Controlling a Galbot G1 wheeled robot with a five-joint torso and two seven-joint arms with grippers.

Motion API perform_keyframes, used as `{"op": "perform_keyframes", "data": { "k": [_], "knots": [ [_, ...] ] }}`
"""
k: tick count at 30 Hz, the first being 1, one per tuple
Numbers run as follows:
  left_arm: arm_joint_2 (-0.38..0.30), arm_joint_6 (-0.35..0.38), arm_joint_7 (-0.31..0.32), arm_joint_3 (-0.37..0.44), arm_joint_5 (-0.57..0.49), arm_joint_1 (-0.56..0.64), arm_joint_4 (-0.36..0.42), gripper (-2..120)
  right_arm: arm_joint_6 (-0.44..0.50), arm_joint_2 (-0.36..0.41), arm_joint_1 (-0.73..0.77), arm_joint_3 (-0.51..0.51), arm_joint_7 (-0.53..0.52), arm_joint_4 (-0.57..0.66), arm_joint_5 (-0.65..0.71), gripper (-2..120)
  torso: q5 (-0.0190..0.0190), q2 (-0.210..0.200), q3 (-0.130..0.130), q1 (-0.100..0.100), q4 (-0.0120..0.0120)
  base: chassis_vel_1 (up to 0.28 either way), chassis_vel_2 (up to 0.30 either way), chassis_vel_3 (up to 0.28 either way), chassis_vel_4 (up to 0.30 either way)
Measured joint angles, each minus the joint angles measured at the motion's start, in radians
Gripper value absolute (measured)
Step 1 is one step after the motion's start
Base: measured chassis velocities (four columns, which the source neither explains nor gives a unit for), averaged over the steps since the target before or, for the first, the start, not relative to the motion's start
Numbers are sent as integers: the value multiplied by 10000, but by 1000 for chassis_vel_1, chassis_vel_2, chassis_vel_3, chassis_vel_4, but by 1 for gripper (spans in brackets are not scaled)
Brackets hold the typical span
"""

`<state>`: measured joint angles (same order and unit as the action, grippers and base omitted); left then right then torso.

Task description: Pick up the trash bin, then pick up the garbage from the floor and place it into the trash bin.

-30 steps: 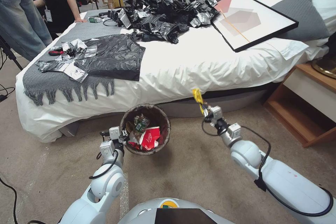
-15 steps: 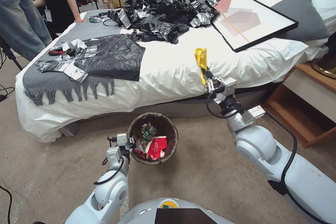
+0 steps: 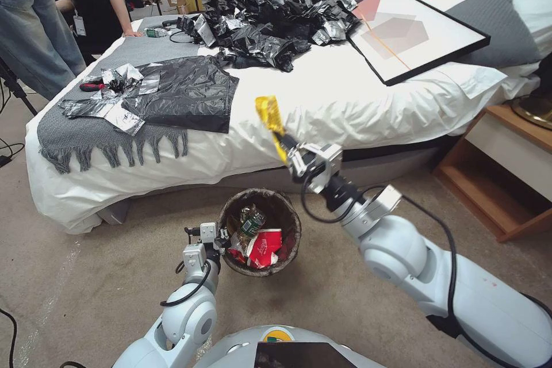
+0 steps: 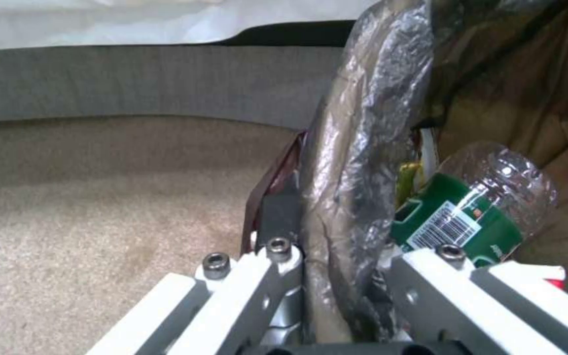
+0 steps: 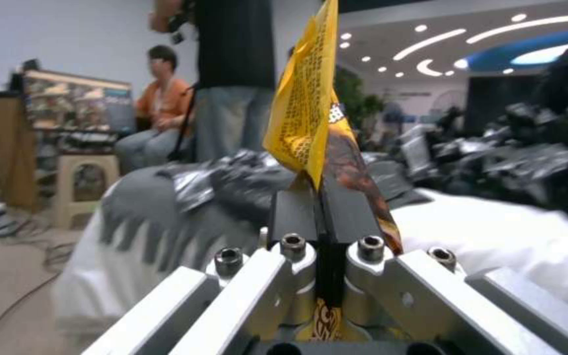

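Left hand (image 3: 221, 240) clamped on the liner-wrapped rim of the trash bin (image 3: 287, 215), held just above the carpet before the bed (image 3: 322, 98). Inside: green-labelled bottle (image 4: 458, 222) and red-and-white paper cup (image 3: 263, 246), both in plain view. Right hand (image 3: 289, 148) pinched shut on the yellow snack bag (image 3: 269, 115), raised above the bin, lower end hidden between the fingers (image 5: 296, 213).

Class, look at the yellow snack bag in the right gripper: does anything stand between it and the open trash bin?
Nothing visible does. The right gripper holds the yellow snack bag raised above and behind the trash bin, whose mouth is open. The left gripper grips the bin's rim on the far side from that path.
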<state>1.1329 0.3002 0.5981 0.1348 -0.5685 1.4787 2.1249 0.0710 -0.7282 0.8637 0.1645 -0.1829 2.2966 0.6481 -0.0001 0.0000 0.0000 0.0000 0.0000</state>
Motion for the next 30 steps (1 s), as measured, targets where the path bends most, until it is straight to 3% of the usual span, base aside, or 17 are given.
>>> {"op": "perform_keyframes", "data": {
  "k": [10,30],
  "knots": [
    [62,23,55,0,-3,-84,0,4,154,279,-356,2597,127,-438,-838,0,0,0,0,0,1,0,0,0,0],
    [80,2,138,218,-104,-221,0,4,533,497,387,3405,137,-1598,-1521,0,1,0,-1,0,0,0,0,0,0]
  ]
}}
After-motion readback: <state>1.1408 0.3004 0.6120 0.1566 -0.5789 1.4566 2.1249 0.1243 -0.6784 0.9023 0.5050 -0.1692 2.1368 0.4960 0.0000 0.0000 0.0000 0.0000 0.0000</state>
